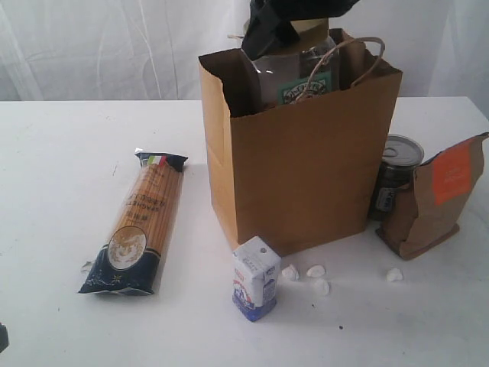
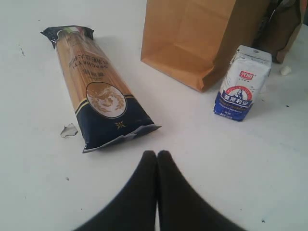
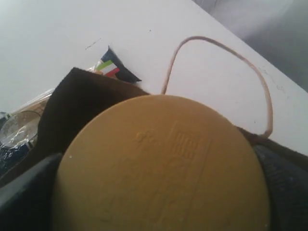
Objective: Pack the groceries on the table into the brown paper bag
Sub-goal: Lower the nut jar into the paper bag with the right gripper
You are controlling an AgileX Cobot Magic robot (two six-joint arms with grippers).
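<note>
table [image 1: 61,153]: white, flat, marked with a few small dark specks
spaghetti packet [image 1: 137,222]: lies flat on the left side, dark-blue at both ends, apart from the bag
scrap [image 2: 69,130]: small, pale, just beside the packet's nearer end
brown paper bag [image 1: 306,176]: stands upright at the middle, mouth open
carton [image 1: 256,277]: blue-white, upright, just in front of the bag's near corner
white lumps [image 1: 315,271]: three clustered right of the carton, a fourth farther right, near the pouch
tin can [image 1: 396,172]: dark, upright, right of the bag, partly hidden by the pouch
pouch [image 1: 439,202]: brown, orange-labelled, stands at the right, slightly tilted
</note>
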